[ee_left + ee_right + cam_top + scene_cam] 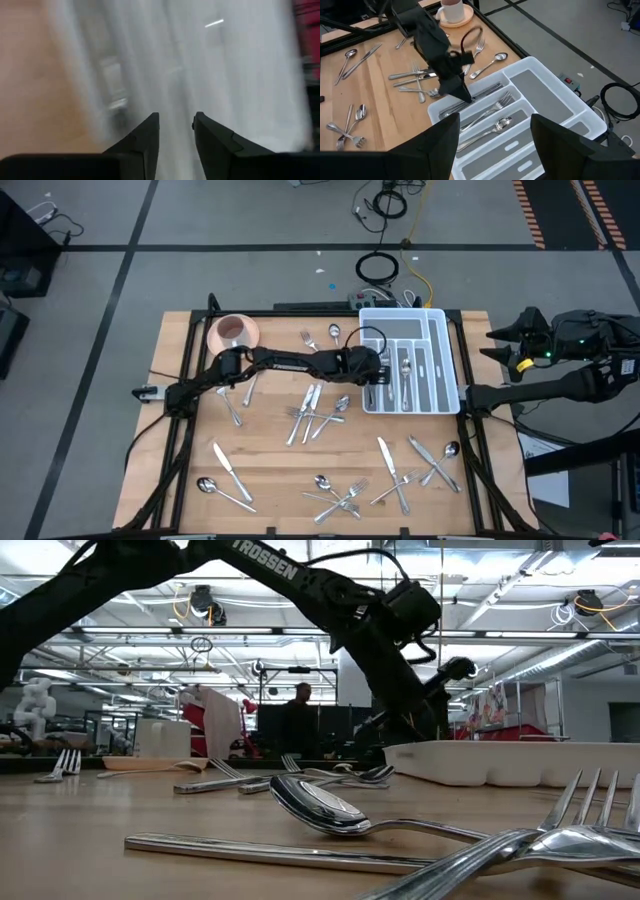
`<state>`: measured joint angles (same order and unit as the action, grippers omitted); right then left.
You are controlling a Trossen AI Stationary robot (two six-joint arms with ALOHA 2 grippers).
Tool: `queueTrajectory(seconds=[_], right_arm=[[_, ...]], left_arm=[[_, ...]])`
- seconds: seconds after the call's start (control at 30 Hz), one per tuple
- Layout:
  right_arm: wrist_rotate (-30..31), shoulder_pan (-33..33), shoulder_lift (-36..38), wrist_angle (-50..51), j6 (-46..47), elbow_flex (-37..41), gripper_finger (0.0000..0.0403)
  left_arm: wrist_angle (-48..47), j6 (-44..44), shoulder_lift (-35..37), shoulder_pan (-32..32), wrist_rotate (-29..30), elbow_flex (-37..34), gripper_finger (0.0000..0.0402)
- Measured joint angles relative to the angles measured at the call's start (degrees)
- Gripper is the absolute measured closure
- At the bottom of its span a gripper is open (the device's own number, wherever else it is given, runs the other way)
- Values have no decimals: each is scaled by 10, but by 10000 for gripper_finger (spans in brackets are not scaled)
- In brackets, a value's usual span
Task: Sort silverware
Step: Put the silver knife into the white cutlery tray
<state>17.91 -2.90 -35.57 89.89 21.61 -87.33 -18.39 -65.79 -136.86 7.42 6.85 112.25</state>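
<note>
- Drop-off step: left gripper [462, 95] sits over the white divided tray [452, 370] at the bench's right edge, fingers [145, 145] parted and empty.
- Silverware [330, 498] is scattered across the bench (a few pieces already lie in the tray).
- Next, likely: lift clear, fetch another.
- Right gripper [495, 137] waits off-bench, wide open and empty.

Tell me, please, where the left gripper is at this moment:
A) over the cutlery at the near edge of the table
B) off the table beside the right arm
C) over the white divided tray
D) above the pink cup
C: the left gripper hangs fingers-down over the white divided tray, where knives, a fork and a spoon already lie.
</note>
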Motion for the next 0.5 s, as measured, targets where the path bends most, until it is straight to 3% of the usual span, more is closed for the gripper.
queueTrajectory(seconds=[0.2,0.4,0.5], right_arm=[[2,0,0,0,-2,0,165],[2,0,0,0,-1,0,165],[3,0,0,-2,3,0,165]], left_arm=[[58,136,96,1,24,4,277],[4,440,203,11,78,4,276],[-84,589,243,29,89,5,276]])
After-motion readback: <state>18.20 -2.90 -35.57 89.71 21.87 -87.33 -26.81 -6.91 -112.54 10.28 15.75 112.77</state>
